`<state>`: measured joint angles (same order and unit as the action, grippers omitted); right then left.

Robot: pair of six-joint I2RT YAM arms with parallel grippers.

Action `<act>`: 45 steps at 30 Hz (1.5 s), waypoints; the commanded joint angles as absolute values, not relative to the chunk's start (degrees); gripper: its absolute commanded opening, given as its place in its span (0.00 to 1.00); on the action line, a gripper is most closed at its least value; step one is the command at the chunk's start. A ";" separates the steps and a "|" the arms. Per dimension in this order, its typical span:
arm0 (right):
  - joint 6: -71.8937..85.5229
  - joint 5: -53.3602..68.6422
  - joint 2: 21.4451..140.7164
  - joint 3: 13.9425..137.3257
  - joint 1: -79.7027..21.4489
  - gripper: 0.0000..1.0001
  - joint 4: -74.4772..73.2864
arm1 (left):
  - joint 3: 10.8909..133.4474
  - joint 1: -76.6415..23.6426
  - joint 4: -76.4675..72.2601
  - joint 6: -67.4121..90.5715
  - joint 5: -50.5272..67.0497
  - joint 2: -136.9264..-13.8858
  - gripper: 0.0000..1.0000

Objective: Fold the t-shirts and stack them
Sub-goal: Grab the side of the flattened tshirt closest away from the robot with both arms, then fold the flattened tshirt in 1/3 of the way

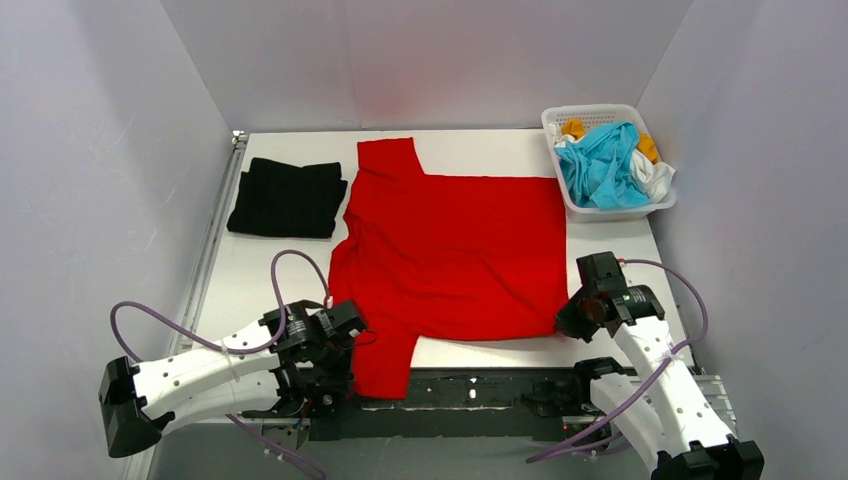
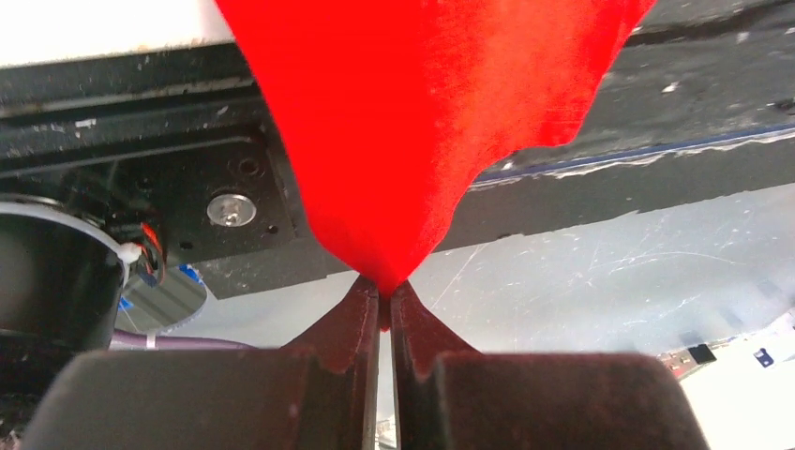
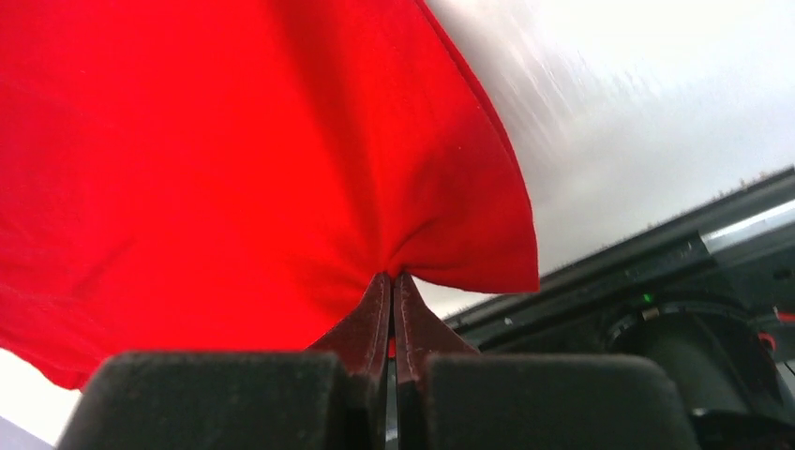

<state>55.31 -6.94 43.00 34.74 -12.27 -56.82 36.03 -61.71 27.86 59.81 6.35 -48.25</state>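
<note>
1. Pinching the red t-shirt (image 1: 450,250) at two spots, both arms have their jaws pressed together on its cloth.
2. The left gripper (image 2: 384,292) is clamped on a narrow point of red fabric. From the fingertips the cloth fans out wide ahead of the jaws, with the dark base rail behind it.
3. The right gripper (image 3: 392,278) is closed on the shirt's edge close to a corner. Small creases gather right at the tips, and the cloth spreads ahead of the jaws and off to their left.
4. From above, the shirt lies spread on the table (image 1: 250,280) between the two pairs of jaws. Its near sleeve drapes over the table's near edge just beside the left jaws, on their right.
5. A folded black t-shirt (image 1: 288,197) lies well beyond the left jaws, close to the red shirt's far sleeve.
6. Well beyond the right jaws stands a white lattice basket (image 1: 600,113). Bunched inside it are a cyan shirt (image 1: 600,165), a white shirt (image 1: 655,178) and an orange-yellow shirt (image 1: 573,128).
</note>
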 commanded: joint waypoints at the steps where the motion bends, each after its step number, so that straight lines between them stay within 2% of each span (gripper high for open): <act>1: 54.78 -3.72 39.97 36.98 -12.39 0.01 -65.78 | 31.80 -62.05 37.10 65.04 11.74 -45.41 0.00; 8: 55.09 -5.30 37.15 36.57 -12.48 0.01 -65.72 | 33.64 -62.09 35.49 61.94 10.53 -45.46 0.00; 14: 50.21 -6.57 42.83 36.28 -12.48 0.01 -57.78 | 41.92 -60.39 35.52 55.43 4.28 -51.84 0.00; 23: 45.22 -8.31 52.33 42.55 -12.48 0.01 -50.41 | 48.81 -45.55 25.21 50.79 10.31 -59.03 0.00; 32: 43.38 -10.30 64.43 50.55 -12.39 0.01 -50.01 | 62.60 -33.85 25.32 47.34 9.17 -69.73 0.00; 45: 43.02 -14.84 72.74 58.37 -10.64 0.01 -50.50 | 76.83 -22.74 22.90 39.24 10.23 -82.08 0.00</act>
<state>43.62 -12.21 71.48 55.02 -11.79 -50.78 73.49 -24.88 20.34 43.92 8.84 -80.31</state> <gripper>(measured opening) 0.031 0.027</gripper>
